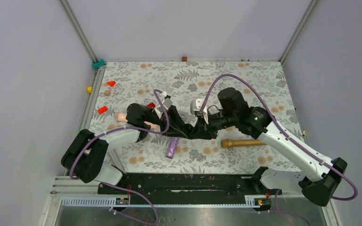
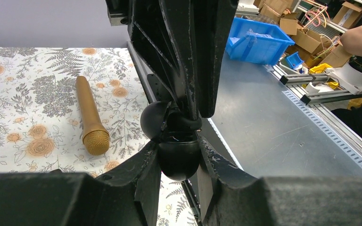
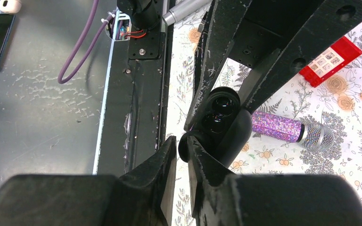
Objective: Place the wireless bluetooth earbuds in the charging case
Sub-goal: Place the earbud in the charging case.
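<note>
left pincer (image 2: 179,149) clamping tight on the case (image 2: 178,162), holding it above the table (image 1: 226,75). right pincer (image 3: 181,153) sitting barely parted at the lid (image 3: 185,141); cannot tell if it is gripping. earbuds (image 3: 222,101) seemingly sitting in their wells. risk: lid snapping or case twisting, tipping them out.

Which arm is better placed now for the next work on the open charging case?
Right, probably. The left hand is shut on the charging case and must hold it steady, while the right hand has its tips at the case's open side.
</note>
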`<action>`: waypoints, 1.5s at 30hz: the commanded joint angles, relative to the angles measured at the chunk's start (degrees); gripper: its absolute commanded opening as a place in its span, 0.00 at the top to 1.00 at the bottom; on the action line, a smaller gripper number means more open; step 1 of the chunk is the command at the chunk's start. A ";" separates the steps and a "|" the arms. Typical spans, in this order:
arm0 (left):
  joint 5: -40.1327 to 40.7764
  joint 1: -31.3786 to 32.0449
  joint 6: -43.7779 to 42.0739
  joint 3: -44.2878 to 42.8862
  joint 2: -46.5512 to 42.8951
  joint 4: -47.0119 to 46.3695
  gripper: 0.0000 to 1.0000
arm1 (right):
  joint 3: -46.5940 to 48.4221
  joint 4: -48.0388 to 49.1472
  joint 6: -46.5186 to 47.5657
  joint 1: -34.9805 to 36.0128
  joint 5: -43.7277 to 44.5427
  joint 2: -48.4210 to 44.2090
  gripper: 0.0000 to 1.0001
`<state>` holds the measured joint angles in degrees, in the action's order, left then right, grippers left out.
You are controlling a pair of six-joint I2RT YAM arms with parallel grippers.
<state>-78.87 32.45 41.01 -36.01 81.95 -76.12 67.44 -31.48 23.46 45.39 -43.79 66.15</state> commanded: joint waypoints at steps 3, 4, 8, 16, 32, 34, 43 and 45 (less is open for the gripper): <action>-0.23 0.62 0.49 -2.63 -0.31 -4.03 1.00 | 1.65 -0.05 0.95 0.49 4.70 0.96 0.74; -0.27 0.59 0.55 -2.60 -0.38 -4.10 1.00 | 1.57 -0.02 1.04 0.49 4.88 0.99 0.72; -0.26 0.51 0.55 -2.59 -0.61 -4.30 1.00 | 1.47 -0.23 1.13 0.79 5.74 1.41 0.69; -0.40 0.57 0.52 -2.58 -0.83 -4.39 1.00 | 1.71 -0.71 1.49 2.23 11.16 2.12 0.66; 0.05 -0.37 0.82 -2.57 -1.35 -4.65 1.00 | 1.32 0.27 1.78 7.00 23.21 3.22 0.66; 0.20 -0.66 0.83 -2.50 -1.46 -4.65 1.00 | 1.34 0.76 1.07 7.52 24.86 3.43 0.68; 0.64 -1.65 0.86 -2.31 -2.42 -4.74 1.00 | 1.42 2.12 -0.22 10.07 30.26 5.19 0.90; 0.65 -1.72 0.78 -2.28 -2.50 -4.74 1.00 | 1.59 2.22 -0.71 10.16 30.32 5.46 0.97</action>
<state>-80.40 29.30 40.99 -35.99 82.28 -73.63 69.19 -31.38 23.09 55.16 -20.43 67.99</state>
